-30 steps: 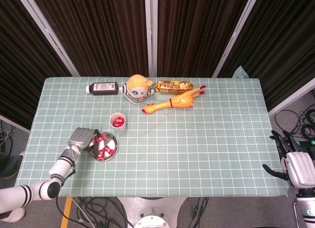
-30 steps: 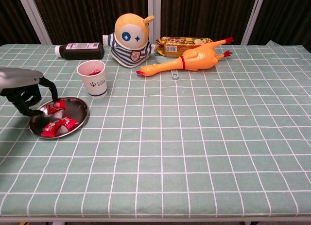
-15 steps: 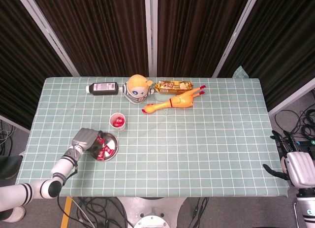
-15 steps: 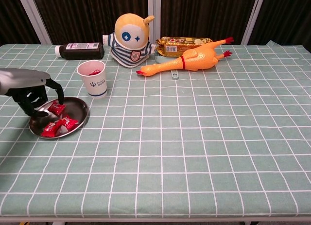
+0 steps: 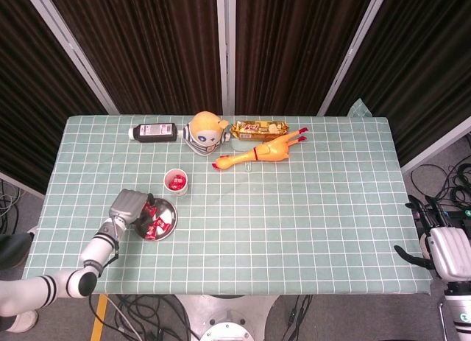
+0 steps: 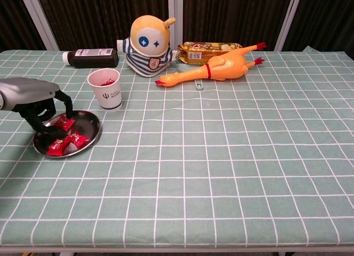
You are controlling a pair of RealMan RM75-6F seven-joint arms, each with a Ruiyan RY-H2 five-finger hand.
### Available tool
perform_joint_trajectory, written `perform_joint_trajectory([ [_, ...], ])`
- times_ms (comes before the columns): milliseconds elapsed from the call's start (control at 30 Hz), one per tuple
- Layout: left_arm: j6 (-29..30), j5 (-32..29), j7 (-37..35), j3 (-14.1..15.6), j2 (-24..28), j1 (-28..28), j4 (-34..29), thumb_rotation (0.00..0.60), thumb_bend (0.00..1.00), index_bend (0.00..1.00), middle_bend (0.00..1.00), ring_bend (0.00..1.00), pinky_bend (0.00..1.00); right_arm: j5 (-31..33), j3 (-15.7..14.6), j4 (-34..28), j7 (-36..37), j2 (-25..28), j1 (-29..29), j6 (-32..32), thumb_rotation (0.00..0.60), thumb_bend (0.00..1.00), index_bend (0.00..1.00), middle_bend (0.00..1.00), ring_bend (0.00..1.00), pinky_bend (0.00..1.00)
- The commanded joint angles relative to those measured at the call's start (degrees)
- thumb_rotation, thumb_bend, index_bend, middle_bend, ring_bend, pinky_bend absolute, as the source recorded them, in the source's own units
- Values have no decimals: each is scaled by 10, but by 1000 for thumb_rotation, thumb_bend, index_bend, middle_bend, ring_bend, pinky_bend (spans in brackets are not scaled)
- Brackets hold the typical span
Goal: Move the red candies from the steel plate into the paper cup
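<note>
A round, shallow steel plate (image 6: 91, 135) sits near the left front of a table covered in a pale green checked cloth (image 6: 232, 156), and serves here as the reference point. Several red-wrapped candies (image 6: 65, 141) lie inside the plate. The robot's left hand (image 6: 34, 98), grey with dark fingers, hangs over the plate's left rim with its fingers (image 6: 67, 105) curled downward into the dish beside the nearest candy; whether a candy is pinched between them cannot be told. Just behind the plate and slightly to its right stands a white paper cup (image 6: 105, 89) with something red visible inside. Farther back from the plate, along the table's far edge, lie a dark bottle (image 6: 88, 57) on its side with a white label, a round yellow plush toy (image 6: 148, 39) in a striped shirt, a gold-wrapped snack packet (image 6: 207, 48), and an orange rubber chicken (image 6: 218, 66). Far to the right of the plate, off the table's front corner, the right hand (image 5: 444, 251) rests with fingers loosely apart, holding nothing.
</note>
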Motion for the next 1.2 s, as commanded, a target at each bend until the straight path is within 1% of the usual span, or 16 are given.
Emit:
perform_joint_trajectory([
  [33, 3, 11, -9, -1, -8, 5, 10, 600, 349, 483, 893, 811, 982, 0, 0, 0, 0, 0, 0, 0, 600, 79, 41, 203, 10, 216],
  [367, 0, 36, -25, -5, -29, 11, 42, 600, 330, 500, 894, 811, 982, 2, 0, -3, -4, 1, -1, 0, 600, 78, 41, 203, 10, 217],
  [533, 2, 47, -38, -10, -39, 16, 57, 600, 308, 573, 901, 814, 982, 2, 1, -5, -5, 2, 0, 0, 600, 79, 41, 203, 10, 217],
  [633, 1, 54, -44, -14, -40, 17, 61, 600, 312, 630, 905, 815, 982, 2, 1, -7, -7, 3, 0, -1, 600, 79, 41, 203, 10, 217],
  [733, 11, 64, -54, -19, -40, 22, 63, 600, 322, 662, 912, 820, 982, 1, 1, -7, -6, 3, 0, -1, 600, 79, 41, 203, 10, 218],
  [867, 24, 76, -60, -26, -23, 27, 43, 600, 324, 665, 913, 821, 982, 0, 1, -7, -5, 4, 0, 0, 600, 78, 41, 203, 10, 218],
  [967, 43, 86, -67, -38, 0, 30, 9, 600, 323, 664, 913, 820, 982, 0, 1, -6, -4, 4, 1, 0, 600, 78, 41, 203, 10, 219],
  [1100, 62, 102, -84, -65, 32, 27, -38, 600, 319, 658, 913, 820, 982, -1, 1, -4, -2, 2, 0, 0, 600, 78, 41, 203, 10, 219],
  [1200, 59, 105, -93, -86, 51, 15, -61, 600, 319, 651, 913, 820, 982, -1, 1, -2, 1, 2, 0, 0, 600, 78, 41, 203, 10, 218],
])
